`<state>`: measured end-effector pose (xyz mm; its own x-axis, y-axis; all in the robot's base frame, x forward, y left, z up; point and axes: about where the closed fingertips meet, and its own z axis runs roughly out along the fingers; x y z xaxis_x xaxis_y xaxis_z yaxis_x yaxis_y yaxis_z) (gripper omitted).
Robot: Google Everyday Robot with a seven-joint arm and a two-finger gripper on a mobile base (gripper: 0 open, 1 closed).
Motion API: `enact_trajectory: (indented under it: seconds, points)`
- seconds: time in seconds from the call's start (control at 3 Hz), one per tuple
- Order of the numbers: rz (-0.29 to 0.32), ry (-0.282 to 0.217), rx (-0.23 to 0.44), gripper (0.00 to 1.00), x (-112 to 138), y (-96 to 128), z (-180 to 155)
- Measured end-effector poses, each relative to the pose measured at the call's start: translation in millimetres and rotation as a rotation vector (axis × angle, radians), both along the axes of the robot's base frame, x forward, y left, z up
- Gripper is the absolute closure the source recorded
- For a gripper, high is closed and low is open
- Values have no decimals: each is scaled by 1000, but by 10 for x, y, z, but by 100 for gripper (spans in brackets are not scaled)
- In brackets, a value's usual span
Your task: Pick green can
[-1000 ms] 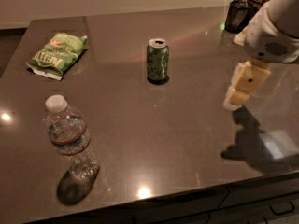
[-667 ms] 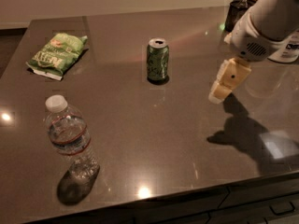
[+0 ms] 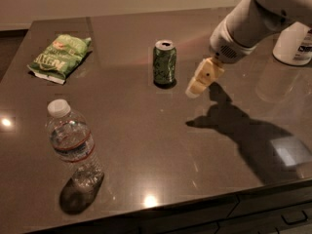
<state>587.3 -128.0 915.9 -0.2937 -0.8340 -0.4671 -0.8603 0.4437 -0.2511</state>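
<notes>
The gripper [image 3: 199,84] hangs angled down over the table [image 3: 146,145], holding nothing and touching nothing; it is spread wide open. The green can [image 3: 165,63] stands upright just beside its tip, to the left in view, apart from it.

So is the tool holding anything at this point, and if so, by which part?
Nothing is held. The tool hangs beside the green can, apart from it; the can stands untouched on the table.
</notes>
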Motion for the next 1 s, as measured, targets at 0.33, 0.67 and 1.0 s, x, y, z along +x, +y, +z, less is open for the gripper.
enact_trajectory:
  seconds: [0.33,0.67,1.0]
  points:
    - [-7,-25,62,0,226,181,-61]
    - [13,-38,121,0,401,416,-106]
    - [45,-38,191,0,589,725,-157]
